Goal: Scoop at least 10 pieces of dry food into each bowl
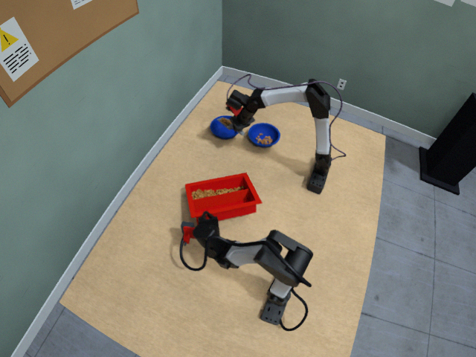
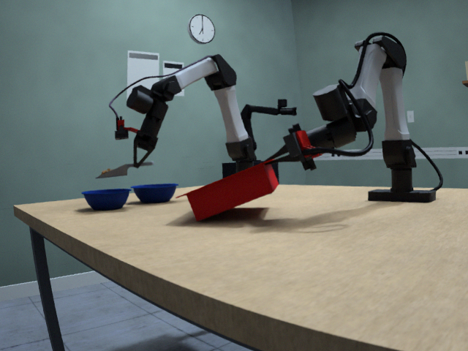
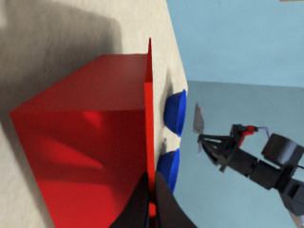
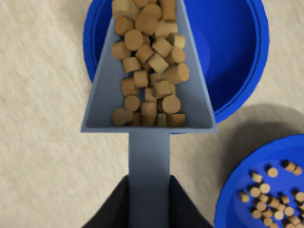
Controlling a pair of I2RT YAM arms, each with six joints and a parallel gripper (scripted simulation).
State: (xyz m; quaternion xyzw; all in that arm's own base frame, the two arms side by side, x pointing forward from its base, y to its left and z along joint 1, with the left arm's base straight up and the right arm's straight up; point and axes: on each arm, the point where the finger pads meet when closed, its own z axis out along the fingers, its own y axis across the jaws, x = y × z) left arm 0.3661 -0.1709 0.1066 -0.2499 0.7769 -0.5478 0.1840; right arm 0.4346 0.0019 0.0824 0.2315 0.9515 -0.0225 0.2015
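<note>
The red box (image 1: 236, 211) (image 2: 234, 192) (image 3: 95, 166) is tilted, one side raised off the table. My left gripper (image 2: 269, 161) (image 3: 151, 180) is shut on its raised rim. Dry food (image 1: 209, 193) lies along the box's lower side. My right gripper (image 2: 137, 164) (image 4: 149, 183) is shut on the handle of the grey scoop (image 2: 117, 172) (image 3: 199, 123). The scoop is heaped with pieces and hangs above the wall-side blue bowl (image 1: 224, 132) (image 2: 107, 199) (image 4: 237, 43); that bowl's visible inside is bare, the rest hidden. The other blue bowl (image 1: 253, 134) (image 2: 155, 193) (image 4: 266, 204) holds several pieces. Both bowls stand upright.
The two bowls stand close together near the far end of the table (image 1: 153, 230) (image 2: 302, 257). The box stands between them and the left arm's base (image 1: 274, 311). The right arm's base (image 1: 317, 182) is beside the bowls' side of the table. A wall runs along one long edge.
</note>
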